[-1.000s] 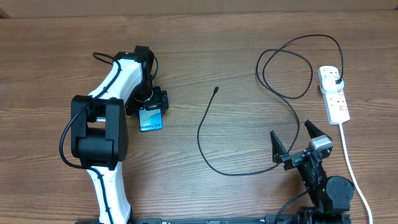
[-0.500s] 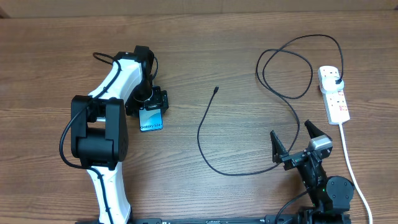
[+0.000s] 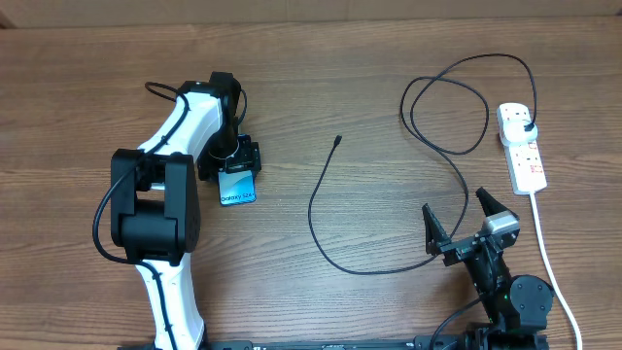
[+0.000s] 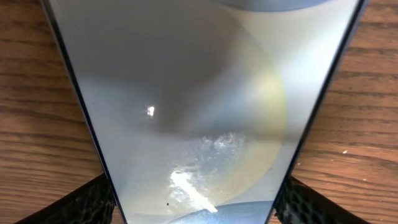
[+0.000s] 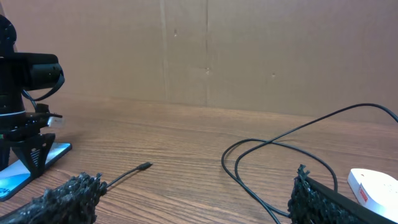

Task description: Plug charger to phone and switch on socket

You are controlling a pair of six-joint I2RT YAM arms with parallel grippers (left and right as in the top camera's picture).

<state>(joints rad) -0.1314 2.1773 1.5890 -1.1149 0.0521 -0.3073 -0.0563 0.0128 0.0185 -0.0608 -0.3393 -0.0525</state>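
Observation:
The phone (image 3: 237,185) lies flat on the wooden table at the left, its cyan screen up. My left gripper (image 3: 231,160) stands over its far part, closing on it. In the left wrist view the phone (image 4: 199,112) fills the frame, and my fingers (image 4: 93,202) sit against both long edges. The charger (image 3: 321,194) is a thin black cable looping across the middle, its free tip (image 3: 336,141) on the table, its plug (image 3: 526,126) in the white socket (image 3: 523,148) at the right. My right gripper (image 3: 457,222) is open and empty near the front right.
The socket's thick white cord (image 3: 546,253) runs toward the front edge beside my right arm. A cardboard wall (image 5: 205,50) stands behind the table. From the right wrist I see the cable tip (image 5: 144,166), the left arm (image 5: 25,81) and the phone (image 5: 18,168).
My left gripper's fingers have drawn in against the phone's sides. The phone, the cable and my right arm have not moved.

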